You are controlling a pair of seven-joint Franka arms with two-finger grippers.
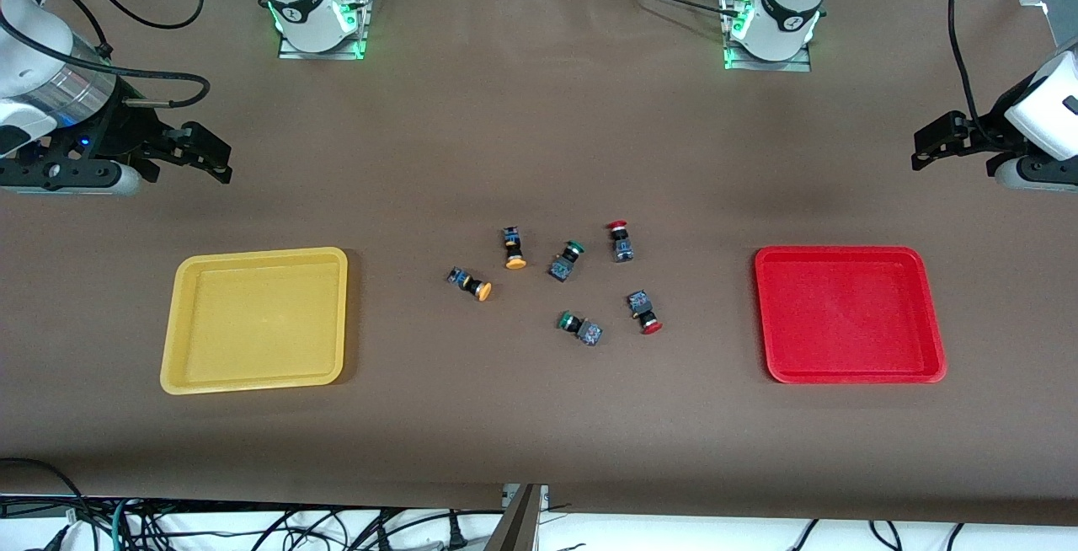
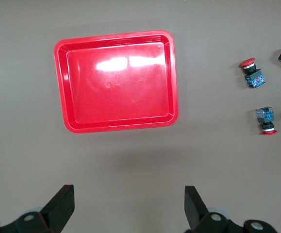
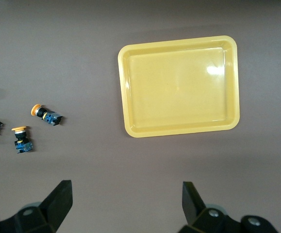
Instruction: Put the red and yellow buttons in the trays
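Two yellow-capped buttons (image 1: 514, 249) (image 1: 470, 283) and two red-capped buttons (image 1: 621, 241) (image 1: 644, 312) lie on their sides in a loose cluster mid-table. The empty yellow tray (image 1: 253, 319) sits toward the right arm's end and the empty red tray (image 1: 846, 315) toward the left arm's end. My right gripper (image 1: 215, 159) hangs open and empty over bare cloth at its end of the table. Its wrist view shows the gripper (image 3: 127, 201), the yellow tray (image 3: 179, 85) and both yellow buttons (image 3: 45, 114) (image 3: 21, 138). My left gripper (image 1: 926, 151) (image 2: 129, 204) is open and empty, with the red tray (image 2: 116, 80) and red buttons (image 2: 252, 73) (image 2: 265, 120) in view.
Two green-capped switches (image 1: 568, 260) (image 1: 580, 327) lie among the buttons in the cluster. Brown cloth covers the table (image 1: 539, 416). Both arm bases stand at the table edge farthest from the front camera.
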